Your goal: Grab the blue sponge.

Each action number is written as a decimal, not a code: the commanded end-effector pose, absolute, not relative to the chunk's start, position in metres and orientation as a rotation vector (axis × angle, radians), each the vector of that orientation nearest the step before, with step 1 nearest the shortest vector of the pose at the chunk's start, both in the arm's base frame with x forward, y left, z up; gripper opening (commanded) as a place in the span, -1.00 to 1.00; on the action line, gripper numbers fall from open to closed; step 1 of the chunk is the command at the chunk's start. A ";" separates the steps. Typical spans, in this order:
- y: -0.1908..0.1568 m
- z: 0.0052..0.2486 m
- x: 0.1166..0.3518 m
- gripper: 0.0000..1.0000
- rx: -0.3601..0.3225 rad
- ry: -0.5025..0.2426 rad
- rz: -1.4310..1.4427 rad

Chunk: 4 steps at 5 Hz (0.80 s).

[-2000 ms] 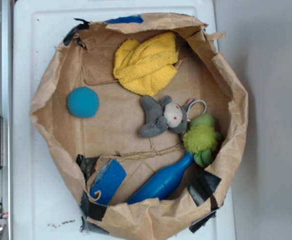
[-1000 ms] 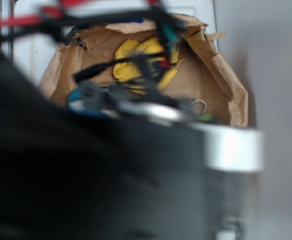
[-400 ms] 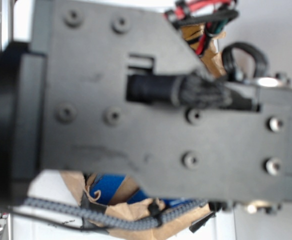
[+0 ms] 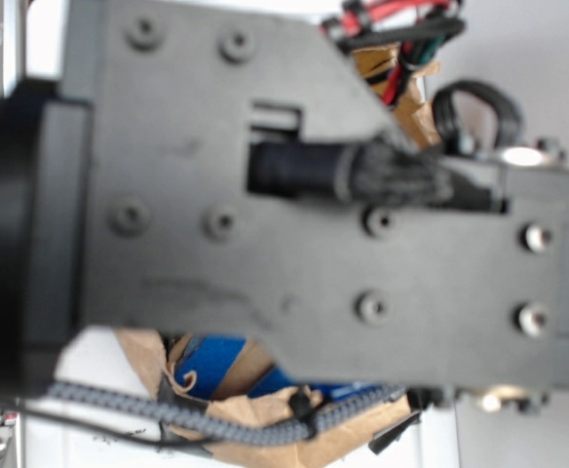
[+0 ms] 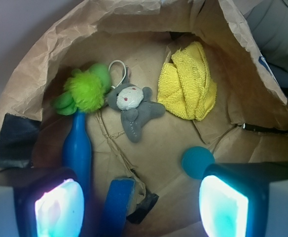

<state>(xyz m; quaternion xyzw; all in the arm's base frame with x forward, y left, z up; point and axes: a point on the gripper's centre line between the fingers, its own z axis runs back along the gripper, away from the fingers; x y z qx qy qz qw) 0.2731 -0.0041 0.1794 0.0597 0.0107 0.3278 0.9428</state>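
The blue sponge (image 5: 117, 205) is a flat royal-blue block leaning against the near wall of the brown paper bag (image 5: 45, 59); a slice of it shows in the exterior view (image 4: 207, 363) under the arm. My gripper (image 5: 141, 207) is open and empty above it. The sponge lies between the fingers, closer to the left pad (image 5: 57, 210); the right pad (image 5: 223, 207) is far off to the right.
A glossy blue bottle-shaped pin (image 5: 77, 150) lies just left of the sponge. A teal ball (image 5: 197, 160), a grey stuffed mouse (image 5: 131, 106), a green fuzzy toy (image 5: 85, 91) and a yellow cloth (image 5: 188, 86) lie in the bag. The arm's body (image 4: 265, 205) fills the exterior view.
The arm swung in over the bag and now blocks most of the exterior view. Since 0.4 s ago it has barely moved.
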 end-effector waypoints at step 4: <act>0.013 0.122 0.264 1.00 0.075 -0.038 0.660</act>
